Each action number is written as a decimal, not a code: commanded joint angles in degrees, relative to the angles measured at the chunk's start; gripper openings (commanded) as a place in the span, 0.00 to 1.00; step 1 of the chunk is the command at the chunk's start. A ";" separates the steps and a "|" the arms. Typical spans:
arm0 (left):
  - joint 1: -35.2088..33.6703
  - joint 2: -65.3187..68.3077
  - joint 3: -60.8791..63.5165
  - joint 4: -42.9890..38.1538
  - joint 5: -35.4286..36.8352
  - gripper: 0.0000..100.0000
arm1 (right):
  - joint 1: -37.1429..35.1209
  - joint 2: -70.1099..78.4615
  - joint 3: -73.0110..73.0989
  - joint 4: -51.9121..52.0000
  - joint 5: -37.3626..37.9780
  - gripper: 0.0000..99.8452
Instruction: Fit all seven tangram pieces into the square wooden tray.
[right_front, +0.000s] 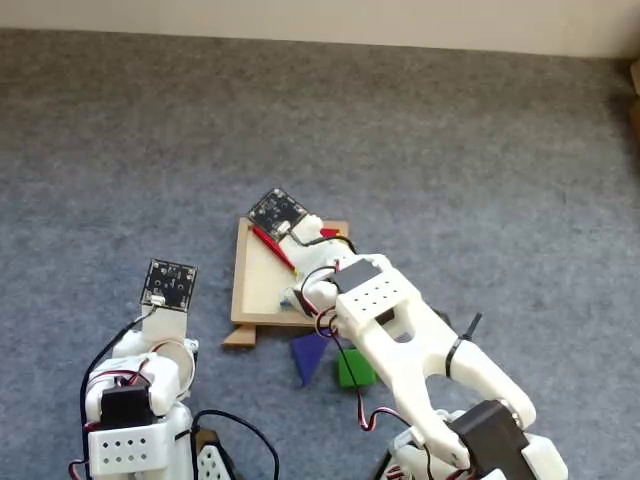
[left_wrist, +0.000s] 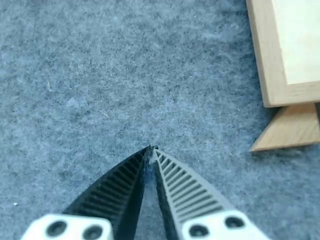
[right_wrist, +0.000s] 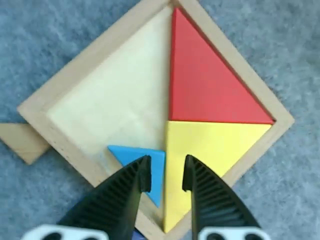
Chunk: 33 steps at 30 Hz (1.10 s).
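The square wooden tray holds a large red triangle, a large yellow triangle and a small blue triangle along one side. The rest of its floor is bare. My right gripper hovers open over the seam between the blue and yellow pieces, with nothing between its fingers. Off the tray's near edge, a purple piece and a green piece lie on the carpet. A plain wooden triangle touches the tray's corner. My left gripper is shut and empty over carpet, left of the tray.
Grey carpet covers the whole surface, with wide free room beyond and to both sides of the tray. The right arm stretches over the tray's near right side and hides part of it.
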 joint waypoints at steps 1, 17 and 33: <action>-0.40 -1.71 1.19 0.35 0.53 0.01 | -2.42 -0.40 -2.33 -1.27 -2.64 0.11; -0.40 -1.71 1.19 0.35 0.53 0.01 | 0.40 3.38 3.82 -5.58 -2.37 0.11; -0.40 -1.71 1.19 0.35 0.53 0.01 | 8.84 -7.96 2.77 -1.54 2.02 0.11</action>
